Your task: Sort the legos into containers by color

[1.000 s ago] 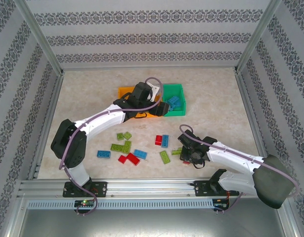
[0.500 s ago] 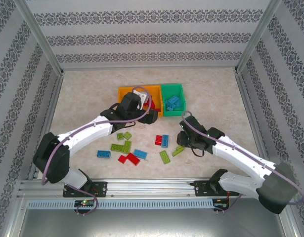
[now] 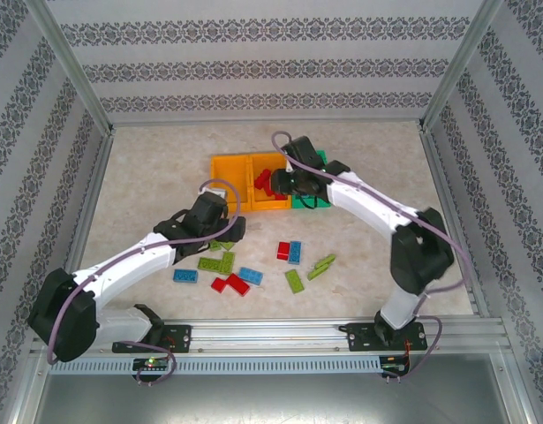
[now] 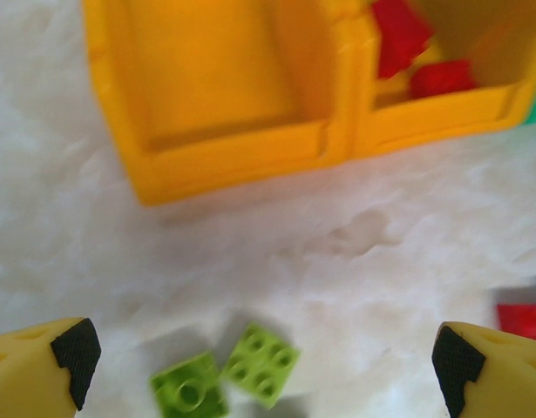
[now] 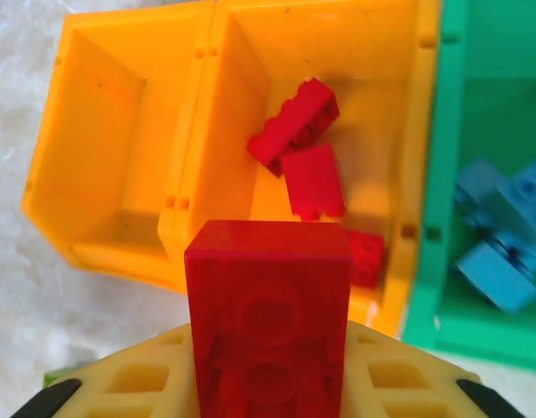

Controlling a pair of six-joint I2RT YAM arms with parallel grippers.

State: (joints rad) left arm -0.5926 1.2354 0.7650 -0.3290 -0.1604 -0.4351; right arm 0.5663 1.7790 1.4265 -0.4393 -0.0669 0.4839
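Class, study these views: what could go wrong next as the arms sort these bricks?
The red brick in the right claw hangs near the front rim of the middle orange bin; released now, it might bounce outside. The open left claw hovers over two lime bricks lying close together; closing may catch both or knock one away.

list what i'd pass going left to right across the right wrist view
left orange bin, bare inside → middle orange bin with red legos → green bin with blue legos
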